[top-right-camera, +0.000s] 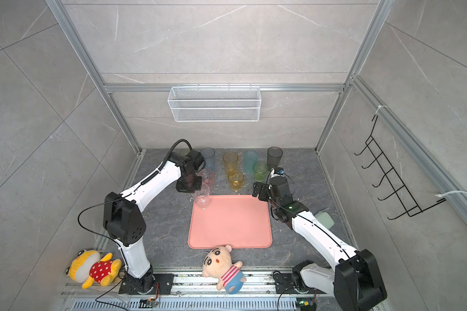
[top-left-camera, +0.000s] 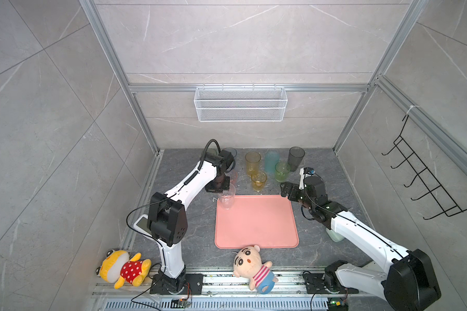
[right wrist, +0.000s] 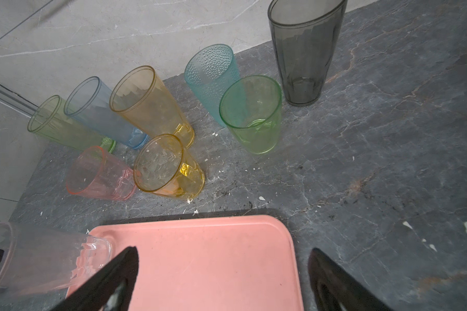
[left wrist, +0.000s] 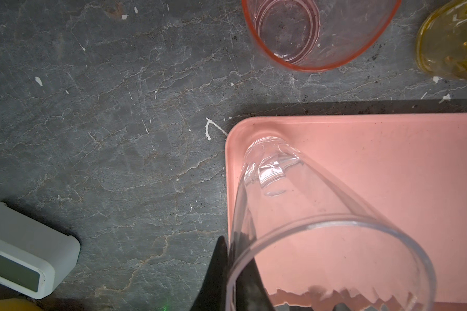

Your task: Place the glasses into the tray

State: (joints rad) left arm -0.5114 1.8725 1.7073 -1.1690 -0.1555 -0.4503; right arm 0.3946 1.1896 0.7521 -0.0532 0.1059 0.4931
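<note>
Clear glass (top-left-camera: 227, 198) is pinched by its rim in the closed left gripper (left wrist: 231, 272), base at the far left corner of the tray (top-left-camera: 256, 226), likely to leave room for more, while the right gripper (top-left-camera: 284, 189) hangs wide open, empty.

We see a salmon-pink tray (top-left-camera: 256, 223) on a dark grey tabletop (right wrist: 388, 134) veined with pale, rusty lines. The clear tumbler (top-left-camera: 227, 198) is untinted; the others carry colour: pink tumbler (right wrist: 100, 175), short amber tumbler (right wrist: 167, 168), tall amber tumbler (right wrist: 148, 105), teal tumbler (right wrist: 210, 72) with a dimpled pattern, short green tumbler (right wrist: 251, 113), tall green tumbler (right wrist: 62, 126), blue tumbler (right wrist: 100, 113), smoky grey tumbler (right wrist: 305, 53). The yellow doll (top-left-camera: 124, 269) wears red with white dots; the striped doll (top-left-camera: 254, 266) wears pink and white over blue.
</note>
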